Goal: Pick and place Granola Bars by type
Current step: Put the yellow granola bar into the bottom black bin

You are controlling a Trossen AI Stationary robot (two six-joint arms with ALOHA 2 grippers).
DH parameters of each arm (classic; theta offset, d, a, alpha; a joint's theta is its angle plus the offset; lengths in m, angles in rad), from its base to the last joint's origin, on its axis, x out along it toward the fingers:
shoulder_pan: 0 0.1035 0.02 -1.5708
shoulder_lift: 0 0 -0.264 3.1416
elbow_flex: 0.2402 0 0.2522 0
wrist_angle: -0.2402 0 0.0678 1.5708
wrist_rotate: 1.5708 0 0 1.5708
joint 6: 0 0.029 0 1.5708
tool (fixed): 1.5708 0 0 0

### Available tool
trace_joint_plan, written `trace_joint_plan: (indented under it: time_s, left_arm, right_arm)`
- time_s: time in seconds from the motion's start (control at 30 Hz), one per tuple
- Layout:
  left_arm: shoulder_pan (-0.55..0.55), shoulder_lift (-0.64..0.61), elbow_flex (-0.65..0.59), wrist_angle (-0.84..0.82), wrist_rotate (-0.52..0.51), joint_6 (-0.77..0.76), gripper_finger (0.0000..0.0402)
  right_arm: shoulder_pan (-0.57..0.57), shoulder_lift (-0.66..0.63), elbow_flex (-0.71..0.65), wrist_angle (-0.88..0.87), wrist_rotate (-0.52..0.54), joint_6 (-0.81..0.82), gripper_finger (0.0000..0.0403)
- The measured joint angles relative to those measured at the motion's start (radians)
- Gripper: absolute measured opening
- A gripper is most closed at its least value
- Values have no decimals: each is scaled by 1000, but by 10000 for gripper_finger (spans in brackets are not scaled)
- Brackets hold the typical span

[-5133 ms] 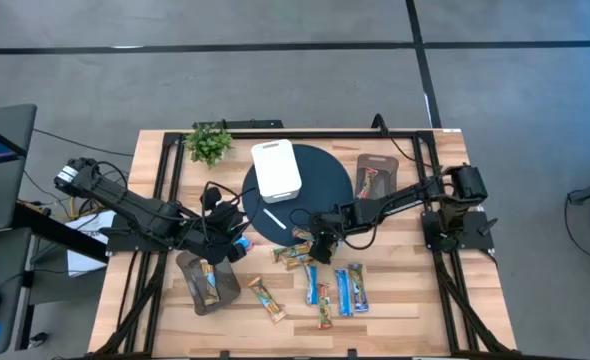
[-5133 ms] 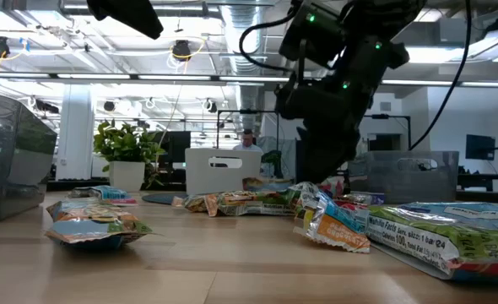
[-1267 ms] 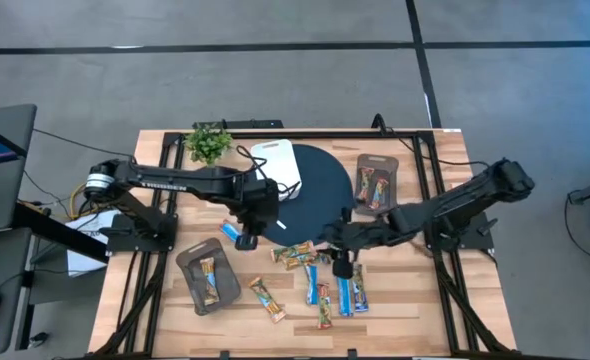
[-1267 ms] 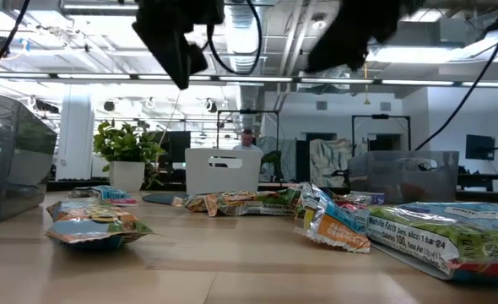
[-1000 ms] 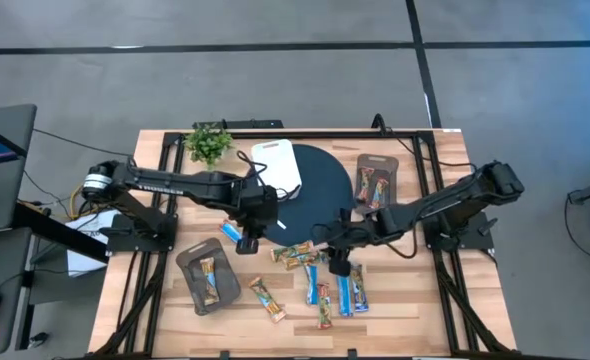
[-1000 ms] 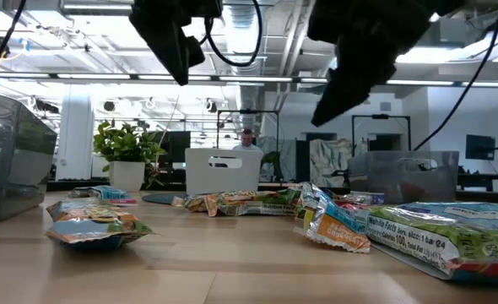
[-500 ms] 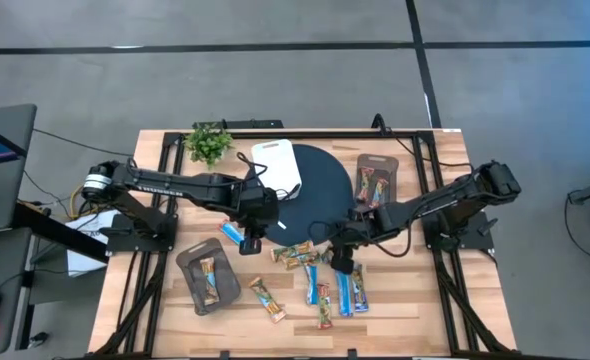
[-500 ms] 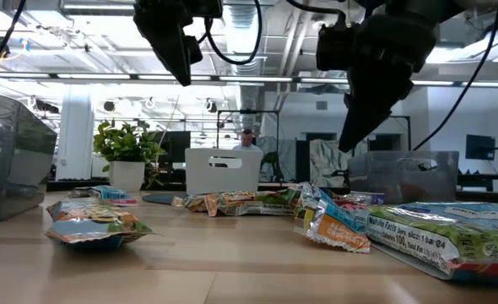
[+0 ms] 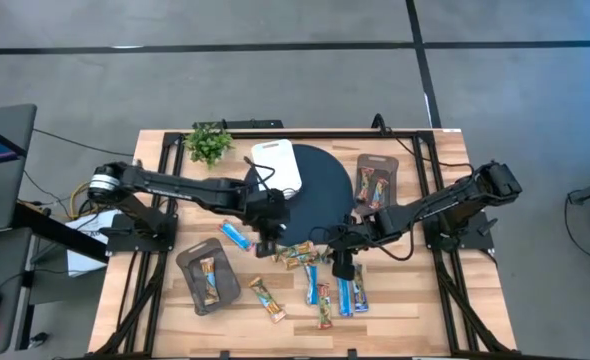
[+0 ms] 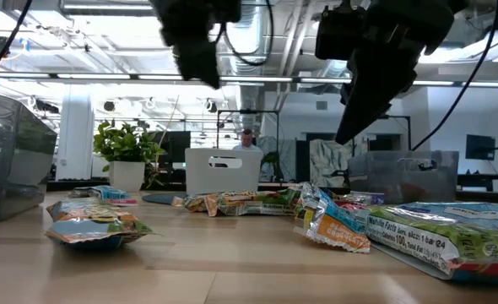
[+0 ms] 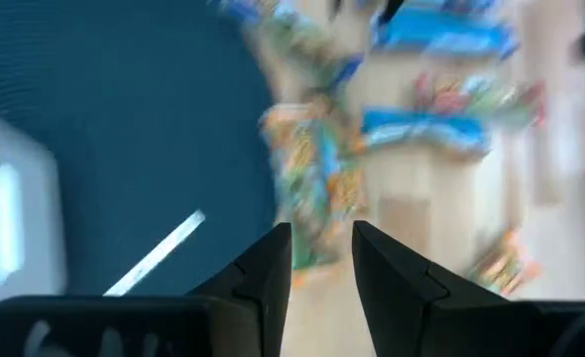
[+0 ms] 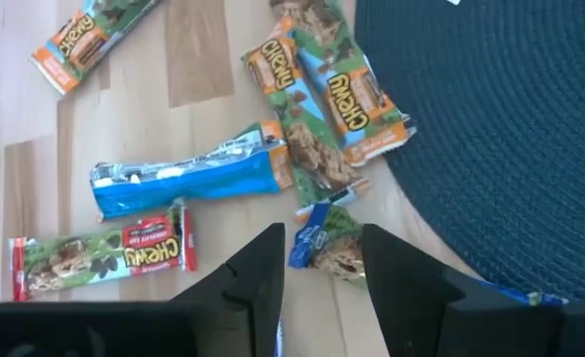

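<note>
Wooden table (image 9: 395,320) on a grey floor, with a dark round mat (image 9: 320,190) in the middle. Granola Bars (image 9: 320,275) lie mostly loose on the wood just off the mat's near edge: multicoloured ones clustered at the rim (image 9: 297,255), blue-and-white and more multicoloured ones in a row nearer the front (image 9: 350,290), one blue bar (image 9: 235,237) apart on the left and one tan bar (image 9: 268,298) towards the front. One bar sits in the grey tray (image 9: 197,282) at front left; more sit in the grey tray (image 9: 387,165) at right rear.

Left gripper (image 9: 267,243) hangs above the mat's edge beside the cluster; fingers (image 11: 263,273) parted by a narrow gap, nothing between them. Right gripper (image 9: 341,266) hovers over the bars by the mat's rim; fingers (image 12: 258,273) apart, empty, with a small blue-wrapped bar (image 12: 327,243) just beyond the gap.

Outward: white tray (image 9: 280,165) on the mat's rear-left, thin white stick (image 11: 159,253) on the mat, small plant (image 9: 209,142) at the rear-left corner. Low view shows an office behind, with a person (image 10: 247,139) far off.
</note>
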Motion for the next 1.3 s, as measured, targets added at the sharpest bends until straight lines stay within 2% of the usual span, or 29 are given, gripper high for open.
trace_joint_plan:
  time_s: [0.3, 0.73, 1.1, 1.3]
  left_arm:
    - [-40, 171, -3, 122, -7, 72, 102]
    - [-57, 324, -3, 122, -55, 26, 106]
    - [-66, 363, -1, 180, -100, -10, 173]
    - [-66, 391, 1, 155, -104, -48, 204]
  right_arm:
    - [22, -13, 0, -46, 2, 26, 127]
    - [29, -43, 0, -66, 38, 48, 127]
    - [29, -43, 0, -68, 57, 67, 127]
    - [29, -43, 0, -66, 56, 71, 127]
